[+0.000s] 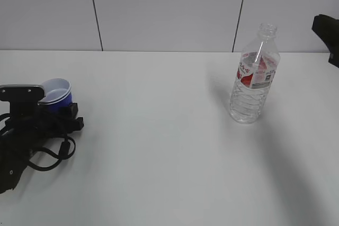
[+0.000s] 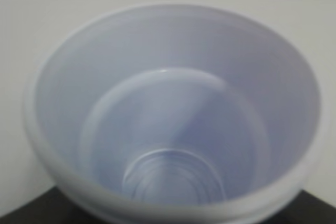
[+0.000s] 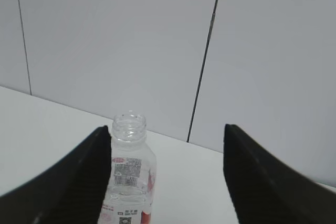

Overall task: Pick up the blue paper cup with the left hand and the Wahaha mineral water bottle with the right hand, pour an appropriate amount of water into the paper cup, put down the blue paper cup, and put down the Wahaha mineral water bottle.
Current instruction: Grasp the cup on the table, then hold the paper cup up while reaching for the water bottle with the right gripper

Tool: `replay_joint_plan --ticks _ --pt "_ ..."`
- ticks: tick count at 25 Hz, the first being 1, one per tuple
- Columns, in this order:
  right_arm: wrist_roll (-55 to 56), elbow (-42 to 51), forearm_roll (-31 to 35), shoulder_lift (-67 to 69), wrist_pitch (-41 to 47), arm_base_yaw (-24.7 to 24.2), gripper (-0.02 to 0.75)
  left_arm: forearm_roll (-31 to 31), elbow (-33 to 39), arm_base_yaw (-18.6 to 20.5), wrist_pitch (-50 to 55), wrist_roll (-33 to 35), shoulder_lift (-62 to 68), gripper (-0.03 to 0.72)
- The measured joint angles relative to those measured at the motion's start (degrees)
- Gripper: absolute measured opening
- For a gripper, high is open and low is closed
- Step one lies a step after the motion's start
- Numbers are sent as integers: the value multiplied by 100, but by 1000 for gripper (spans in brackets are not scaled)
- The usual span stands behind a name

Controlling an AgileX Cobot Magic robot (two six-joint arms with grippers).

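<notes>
One blue paper cup (image 1: 56, 95) sits at the left edge of the frame, mouth tilted up, inside the left hand (image 1: 37, 125); whether its jaws clamp it I cannot tell. One Wahaha mineral water bottle (image 1: 254, 75) stands upright on the white bench (image 1: 159, 146), right of centre, neck up. The right hand (image 3: 167, 182) hovers apart, jaws wide and empty.

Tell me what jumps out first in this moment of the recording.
The Wahaha mineral water bottle stands upright and capless right of centre on the white table, untouched; the right hand is open, and the bottle shows by its left finger in the wrist view. At the far left, the left hand is at the blue paper cup, whose white inside fills the left wrist view; its fingers are hidden there.
</notes>
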Motion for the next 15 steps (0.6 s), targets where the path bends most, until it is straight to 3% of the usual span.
replay_joint_plan --ticks 9,15 --pt "0 0 -5 0 -89 0 503 189 256 0 0 0 -733 428" --pt "0 0 -14 0 -168 0 503 902 1014 0 0 54 -1776 426"
